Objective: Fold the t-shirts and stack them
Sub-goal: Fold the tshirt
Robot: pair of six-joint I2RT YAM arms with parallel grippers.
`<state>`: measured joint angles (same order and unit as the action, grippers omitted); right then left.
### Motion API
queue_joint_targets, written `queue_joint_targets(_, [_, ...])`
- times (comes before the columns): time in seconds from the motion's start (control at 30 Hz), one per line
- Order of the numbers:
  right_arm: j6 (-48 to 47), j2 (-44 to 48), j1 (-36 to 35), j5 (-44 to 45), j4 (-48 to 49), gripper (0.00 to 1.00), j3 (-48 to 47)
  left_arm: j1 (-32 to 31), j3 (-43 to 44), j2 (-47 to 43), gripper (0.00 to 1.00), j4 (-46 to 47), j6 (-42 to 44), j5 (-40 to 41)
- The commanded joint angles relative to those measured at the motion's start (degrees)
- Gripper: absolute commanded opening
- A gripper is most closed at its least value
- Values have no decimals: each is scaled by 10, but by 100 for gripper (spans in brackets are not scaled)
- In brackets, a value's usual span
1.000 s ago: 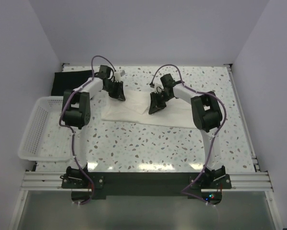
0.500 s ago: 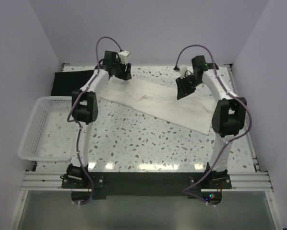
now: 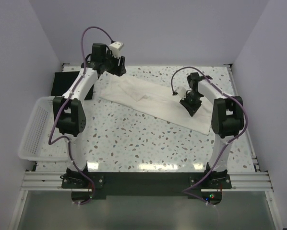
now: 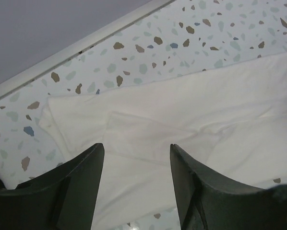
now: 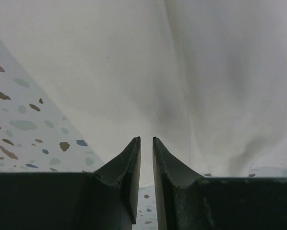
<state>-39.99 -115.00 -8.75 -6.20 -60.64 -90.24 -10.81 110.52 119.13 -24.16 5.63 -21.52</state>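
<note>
Top external: cream t-shirt (image 3: pixel 148 98) flat on worktop (image 3: pixel 134 139), folded lengthwise, left fingers (image 4: pixel 86 182) apart above, right fingers (image 5: pixel 126 172) nearly closed at its edge.

cream t-shirt (image 3: pixel 148 98) folded lengthwise, black t-shirt (image 3: pixel 64 82) far left

You get no readable text here. No print, label, brand or number is legible on the cream t-shirt (image 3: pixel 153 100), the black t-shirt (image 3: pixel 66 80), the basket (image 3: pixel 28 132) or the table (image 3: pixel 134 141) in any view.
</note>
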Motion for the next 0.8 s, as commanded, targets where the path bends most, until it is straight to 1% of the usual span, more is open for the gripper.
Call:
queue_joint_targets(0.0, [-28,-8,-10,46,54,20,28,18,-47,-33,62,-36,2,2])
queue_joint_targets(0.1, [-37,-11,-27,55,77,20,69,25,-69,-43,64,-58,-2,-15])
queue_joint_targets(0.17, [-42,-12,-42,60,86,20,103,33,-82,-50,68,-62,-7,-23])
queue_joint_targets(0.2, [-44,-11,-47,60,97,20,116,35,-92,-54,68,-67,-7,-24])
queue_joint_targets(0.33, [-44,13,-86,57,89,19,181,36,-99,-54,68,-89,-11,-6])
queue_joint_targets(0.43, [-42,42,-140,7,60,19,218,36,-103,-50,68,-105,-12,2])
queue_joint_targets(0.47, [-33,67,-178,-9,53,18,238,35,-106,-49,66,-109,-14,7])
queue_joint_targets(0.53, [-19,87,-220,-65,33,18,250,28,-116,-45,63,-122,-10,9])
queue_joint_targets(0.57, [-2,99,-262,-85,27,18,248,24,-120,-44,61,-127,-8,14])
queue_joint_targets(0.6, [5,115,-280,-134,15,18,244,18,-132,-45,60,-129,-5,17])
queue_joint_targets(0.67, [27,129,-321,-173,6,18,221,-3,-145,-47,58,-127,1,21])
queue_joint_targets(0.7, [31,137,-328,-190,-8,19,210,-18,-155,-46,57,-125,2,25])
queue_joint_targets(0.73, [34,141,-328,-228,-16,23,183,-26,-159,-43,55,-123,7,30])
queue_joint_targets(0.77, [47,144,-326,-233,-20,24,169,-33,-160,-41,55,-121,8,41])
